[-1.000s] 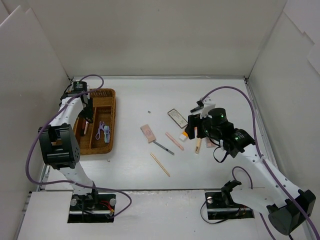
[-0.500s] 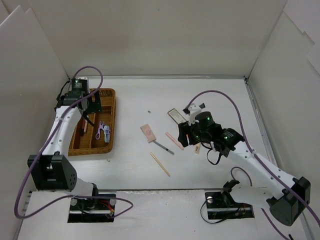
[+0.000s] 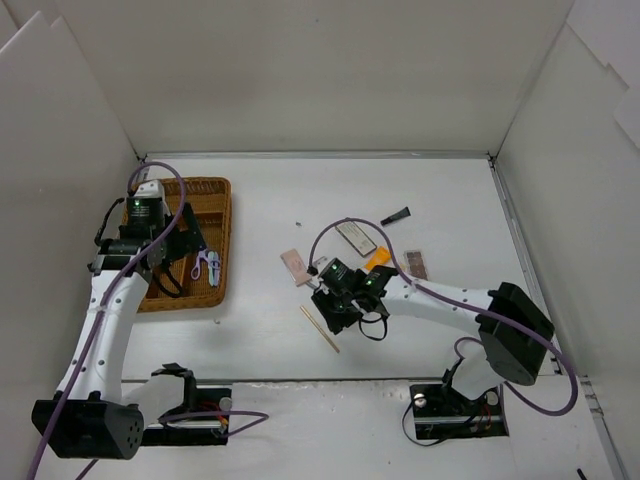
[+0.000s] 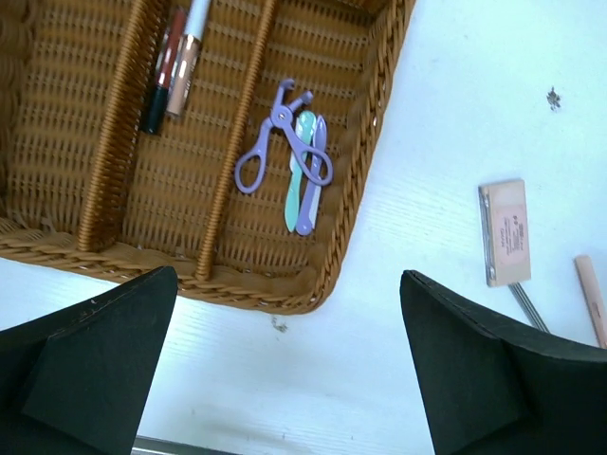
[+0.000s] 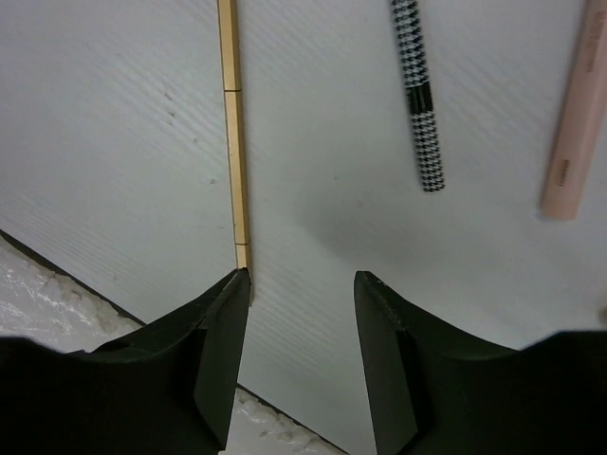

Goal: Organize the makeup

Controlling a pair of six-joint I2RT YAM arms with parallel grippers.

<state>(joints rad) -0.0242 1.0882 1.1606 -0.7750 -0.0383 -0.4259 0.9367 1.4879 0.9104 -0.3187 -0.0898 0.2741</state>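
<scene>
Wooden sticks [image 3: 320,328] [image 5: 232,123] lie on the table, one end right at the tip of a finger of my right gripper [image 3: 335,304] [image 5: 303,277]. Its jaws stand open with only bare table between them. A houndstooth pencil [image 5: 417,95] and a pink stick [image 5: 574,123] lie just past it. A pink compact [image 3: 296,266] [image 4: 503,232], a black-edged mirror [image 3: 352,236], an orange tube [image 3: 377,260] and a brown palette [image 3: 415,264] rest mid-table. My left gripper [image 3: 190,245] [image 4: 288,275] hangs wide open and empty above the tray's near edge. The purple curler [image 4: 285,142] lies in the tray.
The brown wicker tray [image 3: 228,230] [image 4: 237,284] stands at the far left with pencils [image 4: 175,66] in its middle compartment and teal and lilac tools [image 4: 303,175] beside the curler. A small black item [image 3: 396,215] lies further back. White walls enclose the table.
My left gripper has opened wide and risen out of the tray. My right arm has swung left from the orange tube to the wooden sticks, its jaws narrowing.
</scene>
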